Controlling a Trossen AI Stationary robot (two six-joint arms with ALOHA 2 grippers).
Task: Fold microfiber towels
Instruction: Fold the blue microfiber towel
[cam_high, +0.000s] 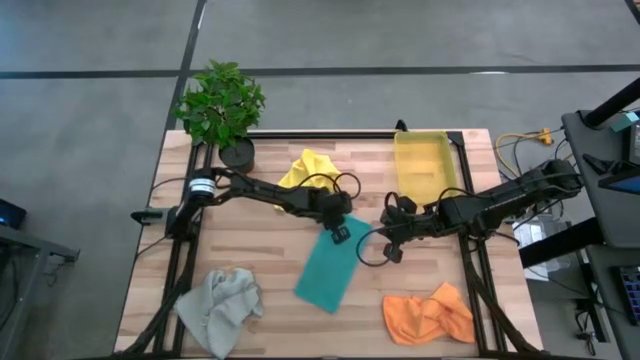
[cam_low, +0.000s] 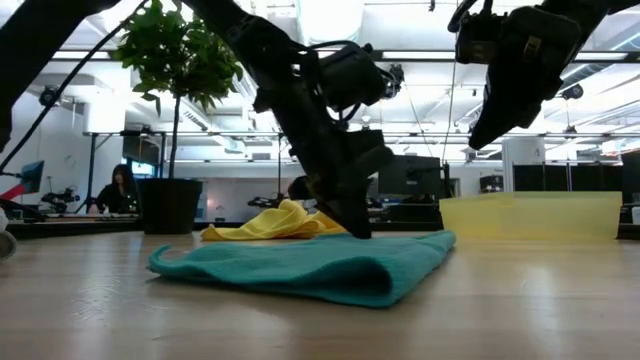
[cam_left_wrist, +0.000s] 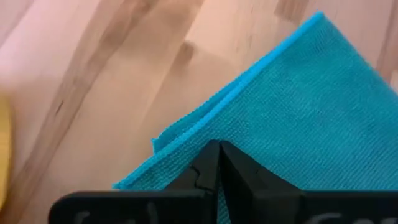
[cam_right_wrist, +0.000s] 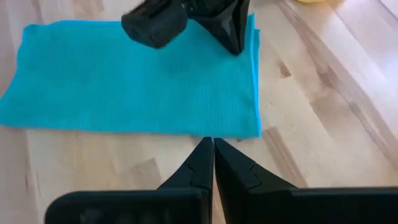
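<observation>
Microfiber towels: four are showing on the worktop (cam_high: 250, 255), one per colour. The teal towel (cam_high: 329, 271) is lying folded into a long strip mid-worktop (two layers showing at its edge in the left wrist view). The yellow towel (cam_high: 308, 168) is sitting crumpled behind it, partly covered by the left arm. The grey towel (cam_high: 220, 307) is bunched at the near left corner, the orange towel (cam_high: 430, 313) at the near right. One yellow bin (cam_high: 425, 166) is sitting at the far right, one potted plant (cam_high: 222, 104) at the far left.

The left end effector (cam_high: 340, 232) is pressing on the teal towel's far end, fingers together. The right end effector (cam_high: 390, 245) is hanging just beside that end, above the wood, fingers also together, gripping nothing.

The worktop is light wood planks with a black frame. An open office with ceiling lights is showing behind, with a seated person (cam_low: 118, 188) far off, too small to detail.
</observation>
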